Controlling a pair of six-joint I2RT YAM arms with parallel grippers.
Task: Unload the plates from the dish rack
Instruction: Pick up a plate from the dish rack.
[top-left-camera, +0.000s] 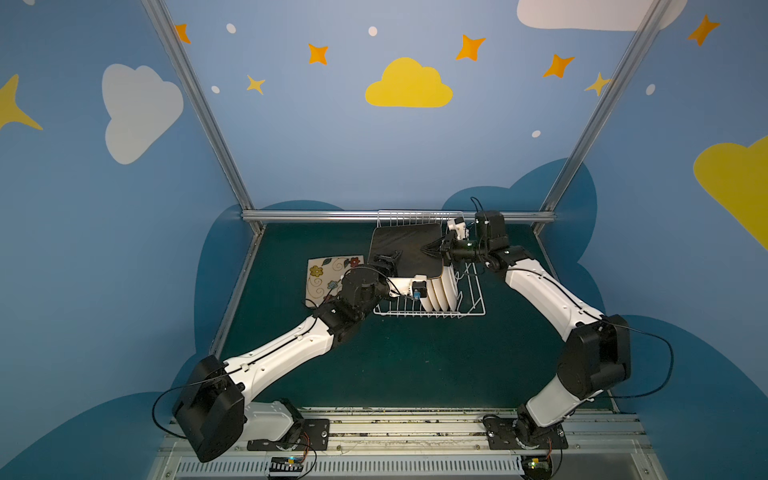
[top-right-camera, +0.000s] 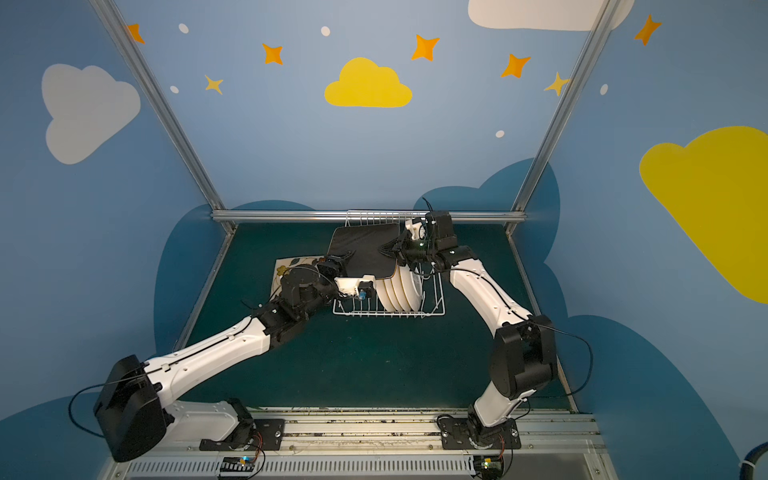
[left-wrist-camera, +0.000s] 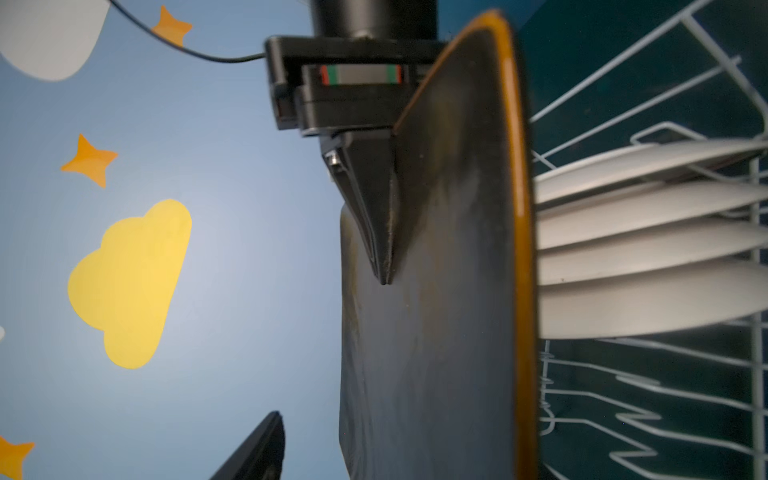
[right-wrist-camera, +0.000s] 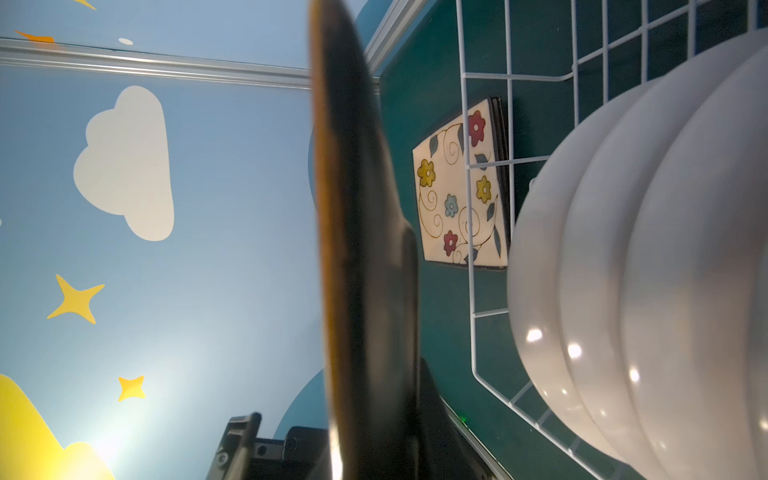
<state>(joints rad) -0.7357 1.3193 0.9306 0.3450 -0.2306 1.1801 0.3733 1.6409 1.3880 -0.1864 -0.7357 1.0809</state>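
One square plate (top-left-camera: 405, 247) (black back up) hangs over the dish rack (top-left-camera: 469, 312), right tool (top-left-camera: 430, 248) clamping it, left tool (top-left-camera: 389, 257) gaping

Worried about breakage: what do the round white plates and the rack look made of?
Round white plates: probably glazed ceramic or melamine, going by bright highlights on smooth backs. Dish rack: seemingly white-coated metal wire, thin uniform rods.

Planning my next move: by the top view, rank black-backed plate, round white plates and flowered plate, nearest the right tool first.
1. black-backed plate: held by the right tool.
2. round white plates: upright in the rack, close by.
3. flowered plate: flat on the table, leftward.
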